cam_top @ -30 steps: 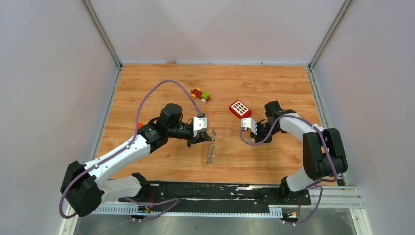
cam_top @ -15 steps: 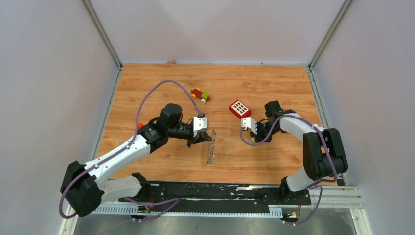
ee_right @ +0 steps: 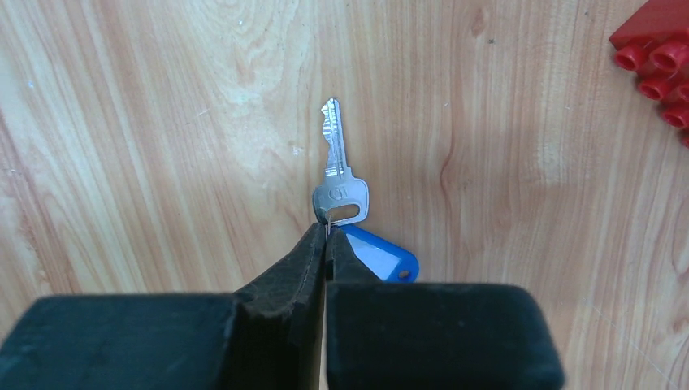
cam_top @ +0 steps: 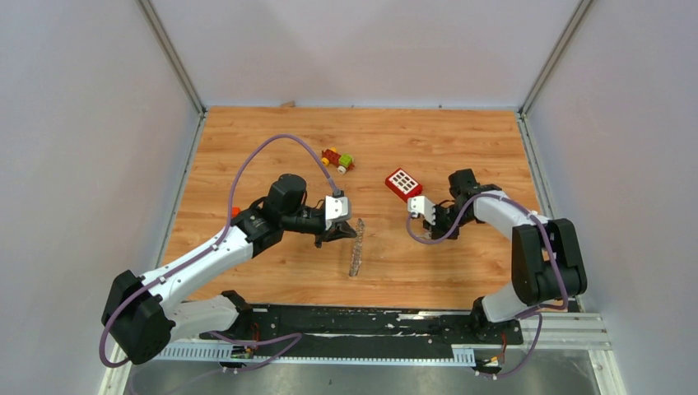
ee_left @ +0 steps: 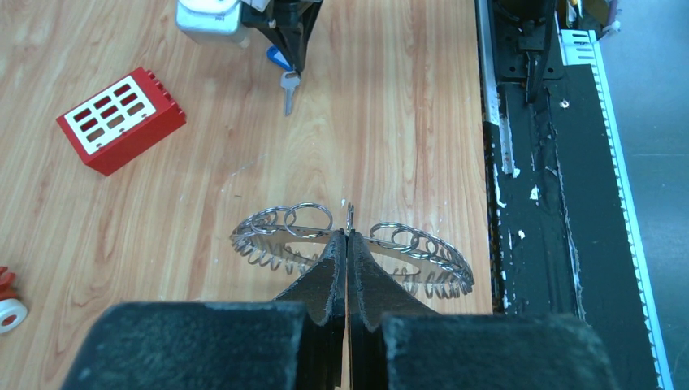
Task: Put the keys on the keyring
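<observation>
The keyring [ee_left: 280,236] is a large flat metal ring fringed with small wire loops. My left gripper [ee_left: 348,234] is shut on its near rim and holds it above the wood; in the top view the keyring [cam_top: 355,251] shows edge-on below the left gripper [cam_top: 349,230]. The keys are a silver key [ee_right: 337,175] and a blue tag [ee_right: 382,258], joined by a thin wire loop. My right gripper [ee_right: 327,231] is shut on that loop at the key's head. From the left wrist the key [ee_left: 288,88] points toward the keyring, under the right gripper [cam_top: 414,224].
A red block with white squares [cam_top: 403,183] lies just behind the right gripper. A small red, yellow and green toy [cam_top: 337,160] sits farther back. Grey walls enclose the wooden table [cam_top: 461,148], and a black rail [cam_top: 370,321] runs along its near edge.
The right jaws closed the last small gap onto the keys' wire loop, and the right arm shifted slightly right. The left arm and the keyring stayed still.
</observation>
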Robot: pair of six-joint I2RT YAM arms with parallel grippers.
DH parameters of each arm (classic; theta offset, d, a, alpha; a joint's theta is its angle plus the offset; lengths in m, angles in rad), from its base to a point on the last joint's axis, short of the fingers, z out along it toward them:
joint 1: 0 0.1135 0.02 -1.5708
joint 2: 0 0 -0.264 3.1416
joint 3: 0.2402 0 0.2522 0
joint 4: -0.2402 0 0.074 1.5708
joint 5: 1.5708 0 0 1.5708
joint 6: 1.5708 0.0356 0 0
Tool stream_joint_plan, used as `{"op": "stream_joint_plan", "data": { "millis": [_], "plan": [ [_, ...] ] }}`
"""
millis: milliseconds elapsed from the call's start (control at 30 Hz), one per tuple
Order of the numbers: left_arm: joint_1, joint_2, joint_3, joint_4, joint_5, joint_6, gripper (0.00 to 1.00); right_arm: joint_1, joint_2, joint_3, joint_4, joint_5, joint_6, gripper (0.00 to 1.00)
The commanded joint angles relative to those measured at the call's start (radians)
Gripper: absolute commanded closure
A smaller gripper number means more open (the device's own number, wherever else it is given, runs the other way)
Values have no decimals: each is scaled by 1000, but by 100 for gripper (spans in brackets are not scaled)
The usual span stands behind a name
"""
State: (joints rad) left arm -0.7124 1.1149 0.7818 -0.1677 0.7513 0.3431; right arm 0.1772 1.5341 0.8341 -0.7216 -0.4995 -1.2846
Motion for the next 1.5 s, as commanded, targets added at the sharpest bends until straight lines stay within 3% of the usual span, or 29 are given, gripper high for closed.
{"op": "stream_joint_plan", "data": {
  "millis": [0,467,1000,1167,1467],
  "plan": [
    [-5,-4,30,31,22,12,100,-10,-67,36,-55,-96,-1,100],
    [-16,5,18,57,-13,14,100,2,-242,89,-126,-365,73,100],
    [-48,82,188,-60,-71,103,100,298,-346,270,47,-533,461,100],
    [-61,68,180,-20,-134,79,100,366,-363,241,105,-525,552,100],
    [-189,-4,123,27,-420,143,100,402,-366,192,197,-492,637,100]
  ]
}}
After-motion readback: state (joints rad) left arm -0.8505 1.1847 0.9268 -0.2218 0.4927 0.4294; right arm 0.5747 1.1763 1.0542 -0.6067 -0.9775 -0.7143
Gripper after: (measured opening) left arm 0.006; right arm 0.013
